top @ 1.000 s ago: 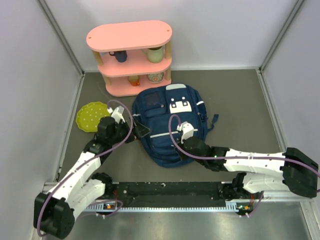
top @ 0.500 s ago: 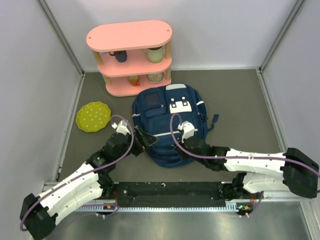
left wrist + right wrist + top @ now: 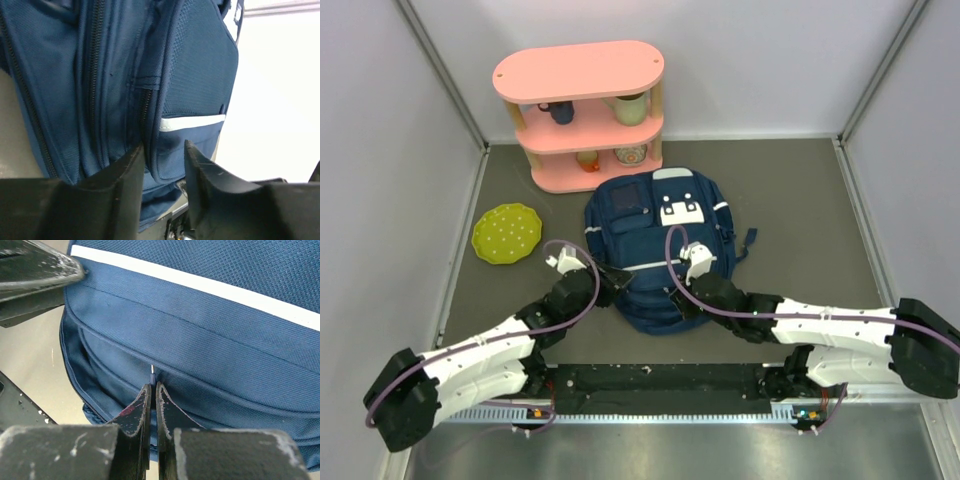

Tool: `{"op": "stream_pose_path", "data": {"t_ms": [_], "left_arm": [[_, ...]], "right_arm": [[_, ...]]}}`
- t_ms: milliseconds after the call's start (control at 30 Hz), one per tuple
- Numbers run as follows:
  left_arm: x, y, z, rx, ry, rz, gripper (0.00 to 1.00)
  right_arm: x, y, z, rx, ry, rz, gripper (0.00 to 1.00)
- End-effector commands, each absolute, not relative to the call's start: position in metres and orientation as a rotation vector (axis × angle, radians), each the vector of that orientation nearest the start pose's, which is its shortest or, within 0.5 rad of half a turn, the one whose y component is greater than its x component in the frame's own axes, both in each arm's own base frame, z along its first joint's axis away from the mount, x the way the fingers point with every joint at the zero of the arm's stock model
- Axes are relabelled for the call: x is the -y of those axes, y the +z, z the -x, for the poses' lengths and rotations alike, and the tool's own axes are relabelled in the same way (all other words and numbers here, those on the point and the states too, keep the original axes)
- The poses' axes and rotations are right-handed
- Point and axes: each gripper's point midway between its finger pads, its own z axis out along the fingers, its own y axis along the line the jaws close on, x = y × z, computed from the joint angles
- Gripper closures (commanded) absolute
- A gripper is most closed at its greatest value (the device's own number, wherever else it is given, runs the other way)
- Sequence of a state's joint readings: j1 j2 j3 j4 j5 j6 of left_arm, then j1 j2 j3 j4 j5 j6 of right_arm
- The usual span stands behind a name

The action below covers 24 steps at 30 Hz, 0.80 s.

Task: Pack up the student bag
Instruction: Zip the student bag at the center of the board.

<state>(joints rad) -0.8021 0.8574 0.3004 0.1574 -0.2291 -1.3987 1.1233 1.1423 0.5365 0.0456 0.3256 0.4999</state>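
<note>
The student bag [image 3: 660,240], navy with white stripes and patches, lies flat in the middle of the table. My left gripper [image 3: 610,283] is at its lower left side. In the left wrist view its fingers [image 3: 164,145] stand narrow, with a fold of the bag's fabric [image 3: 195,75] at a zipped pocket edge between them. My right gripper [image 3: 677,300] rests on the bag's lower front. Its jaws [image 3: 152,386] are pressed together on a small zipper pull [image 3: 152,372], whose metal tip sticks out above the fingertips against the blue cloth [image 3: 210,330].
A pink three-tier shelf [image 3: 578,75] holding mugs stands behind the bag. A green dotted plate [image 3: 506,234] lies to the left of it. Grey walls close in both sides, and a black rail [image 3: 660,380] runs along the near edge.
My left arm swung from beside the green plate to the bag's lower left, and its jaws narrowed from wide open onto the fabric. The right arm barely moved.
</note>
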Motion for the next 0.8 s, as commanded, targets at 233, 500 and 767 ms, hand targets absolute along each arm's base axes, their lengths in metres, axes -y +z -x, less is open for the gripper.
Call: {"op": "stream_pose_path", "data": {"t_ms": [233, 500, 767], "left_arm": [[0.209, 0.145, -0.247, -1.941, -1.015, 0.707, 1.00], [0.206, 0.136, -0.235, -1.983, -1.086, 0.641, 1.00], [0.217, 0.133, -0.234, -2.017, -1.126, 0.615, 1.00]], "right_arm": [[-0.283, 0.111, -0.185, -2.072, 0.621, 0.445, 1.00], [-0.299, 0.103, -0.188, -2.100, 0.622, 0.470, 1.00], [-0.311, 0.091, -0.192, -2.137, 0.612, 0.470, 0.96]]}}
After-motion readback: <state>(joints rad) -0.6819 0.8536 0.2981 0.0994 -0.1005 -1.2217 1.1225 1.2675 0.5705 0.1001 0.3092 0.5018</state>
